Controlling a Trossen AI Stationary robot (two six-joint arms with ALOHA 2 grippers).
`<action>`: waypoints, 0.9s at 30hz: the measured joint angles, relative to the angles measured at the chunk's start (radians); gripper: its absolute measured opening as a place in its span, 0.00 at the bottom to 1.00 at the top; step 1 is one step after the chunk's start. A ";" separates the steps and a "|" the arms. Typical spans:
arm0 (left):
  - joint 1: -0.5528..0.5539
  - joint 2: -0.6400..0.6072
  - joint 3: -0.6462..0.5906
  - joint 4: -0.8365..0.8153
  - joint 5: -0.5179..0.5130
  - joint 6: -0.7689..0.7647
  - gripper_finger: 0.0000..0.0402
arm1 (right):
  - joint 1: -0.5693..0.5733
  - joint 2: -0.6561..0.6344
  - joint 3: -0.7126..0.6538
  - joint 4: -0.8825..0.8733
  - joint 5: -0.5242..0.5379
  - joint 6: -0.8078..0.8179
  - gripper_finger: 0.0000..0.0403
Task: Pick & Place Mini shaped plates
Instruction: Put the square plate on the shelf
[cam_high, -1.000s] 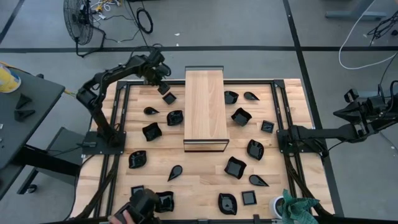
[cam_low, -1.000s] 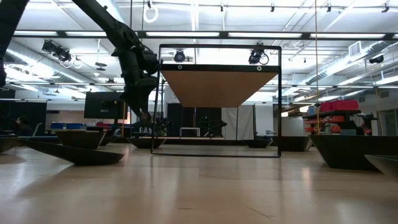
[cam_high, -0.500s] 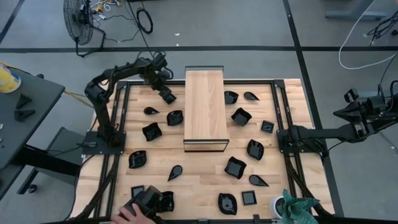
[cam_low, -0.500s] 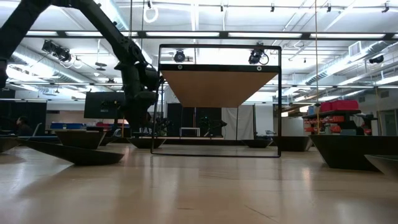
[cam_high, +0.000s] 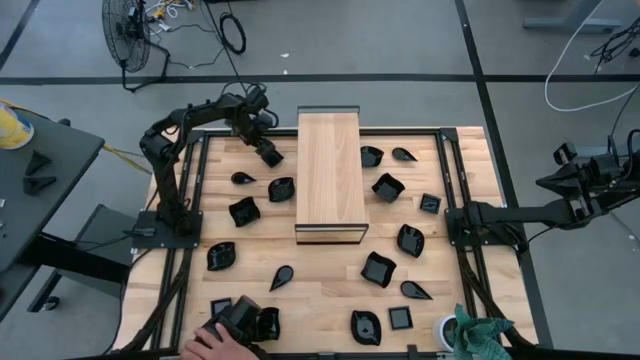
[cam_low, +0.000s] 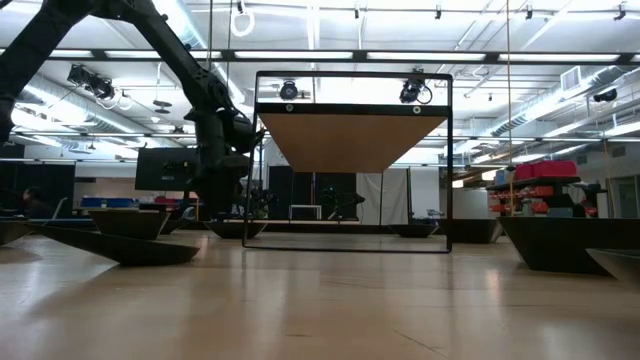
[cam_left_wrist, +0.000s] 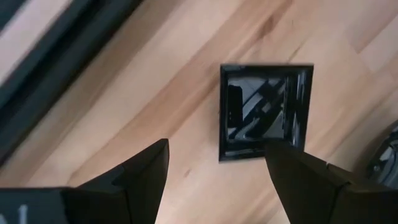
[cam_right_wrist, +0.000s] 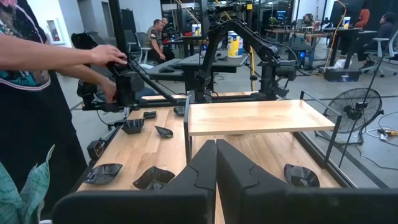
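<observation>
1. Hovering with its jaws spread wide and nothing between them, the left gripper (cam_left_wrist: 214, 180) looks straight down at the table top (cam_left_wrist: 155, 106); seen from overhead, it (cam_high: 268, 152) sits at the far left corner of the work area, just beside the long wooden board (cam_high: 329, 175).

2. Dead ahead of those fingers (cam_left_wrist: 140, 171) lies the small square plate (cam_left_wrist: 266, 111), glossy black, flat on the wood, apart from both fingertips and not yet touched.

3. Its offset is what matters: in the wrist view the plate sits toward one finger rather than centred in the gap, so I judge the gripper needs a small sideways shift before it drops.

4. Being square, the dish has no long axis to speak of; its edges run roughly in line with the fingers, so closing across two opposite rims looks workable.

5. Farther out from the gripper, more mini shaped plates lie scattered on both sides of the board, a leaf-shaped one (cam_high: 241, 178) and a teardrop-shaped one (cam_high: 281, 188) nearest.

6. Well away from all that, the right gripper (cam_right_wrist: 216, 163) waits off the right edge of the table with its fingers pressed together and empty, so the left arm is plainly the nearer one.

7. At the near edge a person's hand (cam_high: 212, 344) is reaching in among the plates there.
</observation>
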 joint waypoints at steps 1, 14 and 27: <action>0.000 0.000 0.000 0.000 0.000 0.000 0.67 | 0.000 0.000 0.000 0.000 0.000 0.000 0.03; -0.006 0.037 0.000 0.004 0.025 -0.033 0.67 | 0.000 0.000 0.000 0.000 0.000 0.000 0.03; -0.008 0.066 0.000 0.007 0.041 -0.052 0.55 | 0.000 0.000 0.000 0.000 0.000 0.000 0.03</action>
